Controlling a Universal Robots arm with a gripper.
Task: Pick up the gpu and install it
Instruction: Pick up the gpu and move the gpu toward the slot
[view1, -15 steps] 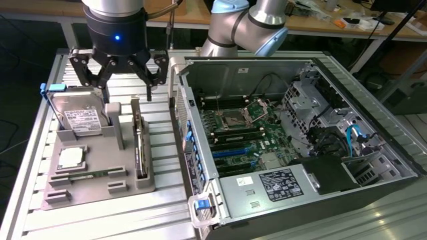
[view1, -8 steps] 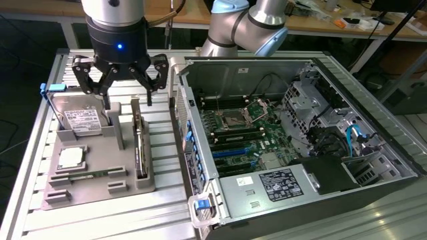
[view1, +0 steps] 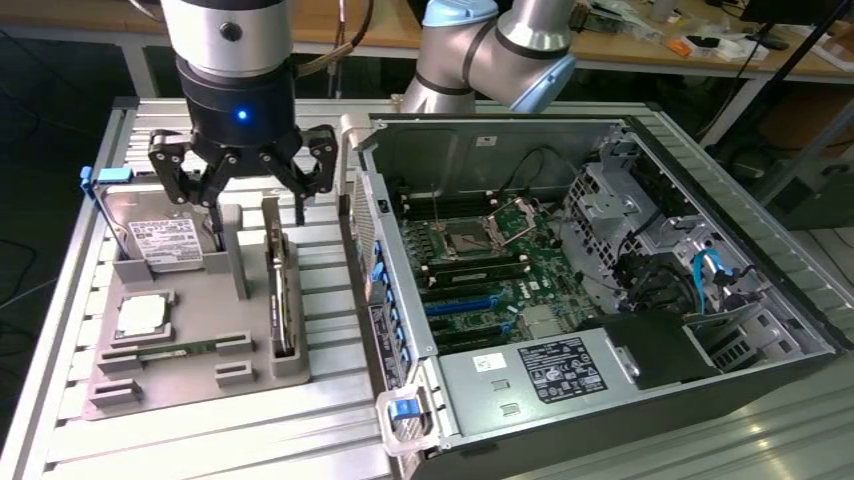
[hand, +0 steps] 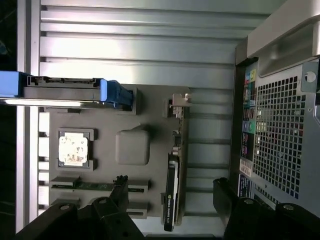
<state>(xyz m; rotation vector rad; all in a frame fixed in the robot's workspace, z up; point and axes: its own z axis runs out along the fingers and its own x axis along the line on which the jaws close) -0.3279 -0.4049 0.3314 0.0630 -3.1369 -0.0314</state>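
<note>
Ribbed aluminium profiles form the desk (view1: 187, 445), with workbenches and cables behind its far edge. On the half of the desk toward the exterior view's left lies a grey fixture tray (view1: 200, 385). An open computer case (view1: 747, 250) lies beside it on the exterior view's right, its motherboard (view1: 481, 260) exposed.

The gpu (view1: 276, 285) stands on edge in a slot along the side of the tray nearest the case, thin and dark with a metallic edge. In the wrist view it appears edge-on, with its black part toward the gripper.

Toward the tray's far corner, away from the case, the silver hard drive (view1: 167, 240) with a white label leans in its holder, a blue frame (view1: 100, 180) at its end. A processor (view1: 140, 315) sits flat in a recess closer to the tray's near edge. Just beyond it, nearer still to that edge, the narrow green memory stick (view1: 180, 350) lies in its groove.

The gripper (view1: 250, 200) hangs above the far end of the tray, spread wide and holding nothing. Its dark fingers (hand: 235, 210) sit on either side of the gpu's line, clear of the card and touching nothing.
</note>
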